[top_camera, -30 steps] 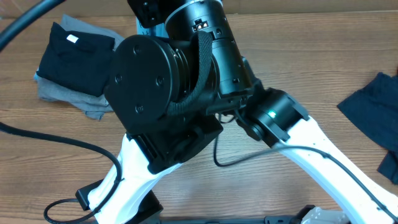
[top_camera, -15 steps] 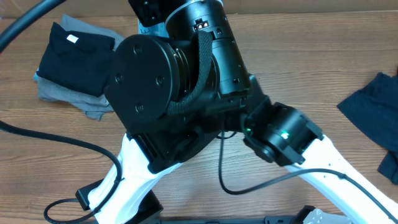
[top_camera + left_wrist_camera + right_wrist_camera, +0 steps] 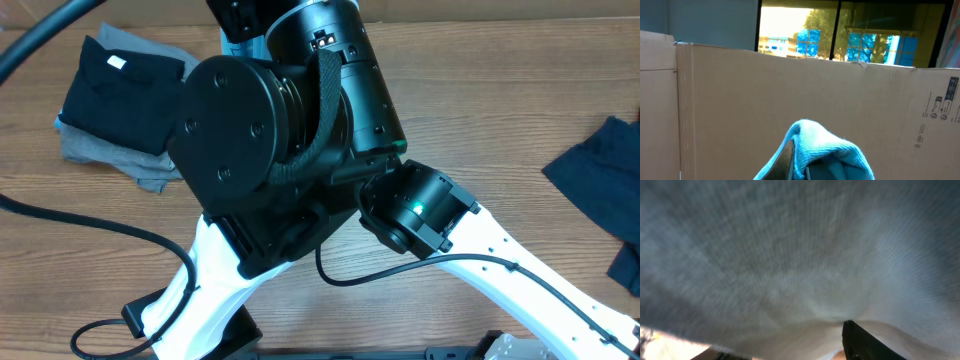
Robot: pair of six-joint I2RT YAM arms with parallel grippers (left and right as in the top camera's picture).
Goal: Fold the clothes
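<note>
Shirt (image 3: 832, 150) sits pinched in the left tool (image 3: 799, 169).

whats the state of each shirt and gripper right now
light blue t-shirt: lifted, bunched, pinched in the left gripper
left gripper: shut on the light blue t-shirt
right gripper: light fabric fills its view; partly open; cannot tell if closing
black t-shirt: folded, lying on the grey t-shirt
grey t-shirt: flat beneath it, edges showing
dark navy t-shirt: unfolded, crumpled at the table's right edge
</note>
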